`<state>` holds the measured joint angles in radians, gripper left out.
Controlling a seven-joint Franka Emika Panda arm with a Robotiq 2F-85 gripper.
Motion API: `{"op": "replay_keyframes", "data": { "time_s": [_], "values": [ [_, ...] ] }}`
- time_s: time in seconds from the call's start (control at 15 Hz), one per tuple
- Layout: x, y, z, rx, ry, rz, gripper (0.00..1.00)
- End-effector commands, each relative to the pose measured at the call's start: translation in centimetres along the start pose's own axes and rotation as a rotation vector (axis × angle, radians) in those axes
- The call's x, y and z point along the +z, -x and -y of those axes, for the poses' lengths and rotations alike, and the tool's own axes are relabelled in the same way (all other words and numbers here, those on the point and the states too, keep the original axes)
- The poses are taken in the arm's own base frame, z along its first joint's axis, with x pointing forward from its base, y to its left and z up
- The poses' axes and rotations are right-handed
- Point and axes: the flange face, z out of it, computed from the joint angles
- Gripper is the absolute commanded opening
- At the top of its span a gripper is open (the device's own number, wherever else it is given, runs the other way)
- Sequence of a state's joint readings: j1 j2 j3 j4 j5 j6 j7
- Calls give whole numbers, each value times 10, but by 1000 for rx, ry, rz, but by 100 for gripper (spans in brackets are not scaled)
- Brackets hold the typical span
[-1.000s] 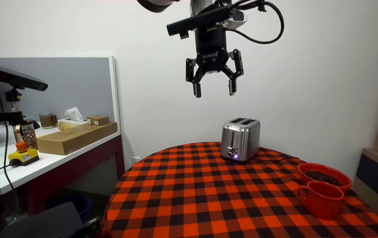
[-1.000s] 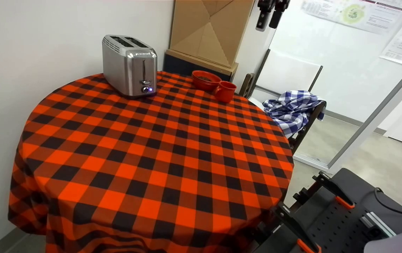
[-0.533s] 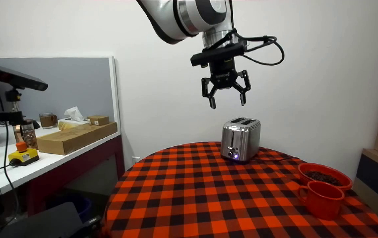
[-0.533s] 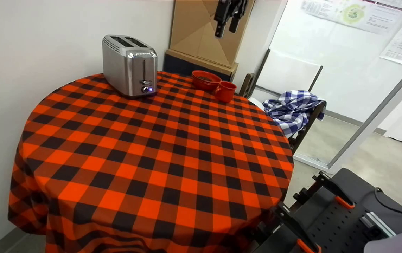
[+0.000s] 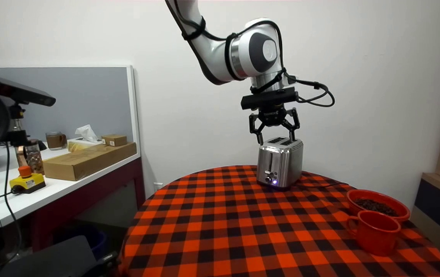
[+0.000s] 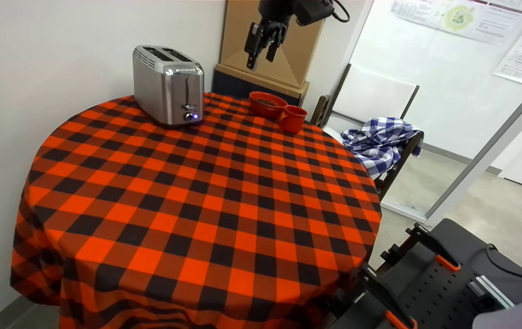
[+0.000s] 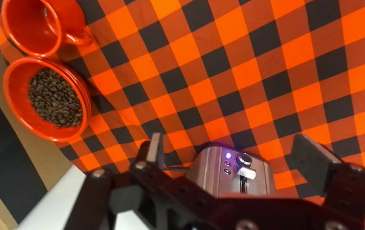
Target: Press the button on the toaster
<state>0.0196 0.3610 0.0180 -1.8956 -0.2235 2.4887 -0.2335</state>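
The shiny silver toaster [image 5: 281,165] stands at the back of the table in both exterior views [image 6: 160,91]. In the wrist view its front panel [image 7: 208,179] shows a lit blue-purple button [image 7: 228,155], two unlit buttons [image 7: 227,167], a round knob [image 7: 245,159] and a lever [image 7: 247,173] low in its slot. My gripper [image 5: 276,140] is open and empty. In an exterior view it overlaps the toaster's top; in an exterior view [image 6: 261,61] it hangs clearly apart from the toaster. In the wrist view the fingers [image 7: 231,150] frame the panel; the toaster's upper part is hidden.
A red mug [image 5: 378,232] and red stacked bowls [image 5: 399,211] with dark beans stand at the table's side. A checkered cloth [image 5: 212,223] covers the table. A wall [image 6: 60,45] is behind the toaster. A dark cord [image 5: 323,186] runs from it.
My arm has come down and moved closer to the toaster, to the right and down in an exterior view and leftward in an exterior view. The gripper stays open. The toaster has not moved.
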Motion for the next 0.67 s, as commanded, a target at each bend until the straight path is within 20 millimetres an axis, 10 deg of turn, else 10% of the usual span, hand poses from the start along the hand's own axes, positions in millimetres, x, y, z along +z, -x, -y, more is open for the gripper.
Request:
{"op": "replay_keyframes", "data": {
  "time_s": [0.0,0.6],
  "values": [
    [31,-28,2,3,32,-8,100],
    [40,-21,5,-4,15,19,100]
  ]
}}
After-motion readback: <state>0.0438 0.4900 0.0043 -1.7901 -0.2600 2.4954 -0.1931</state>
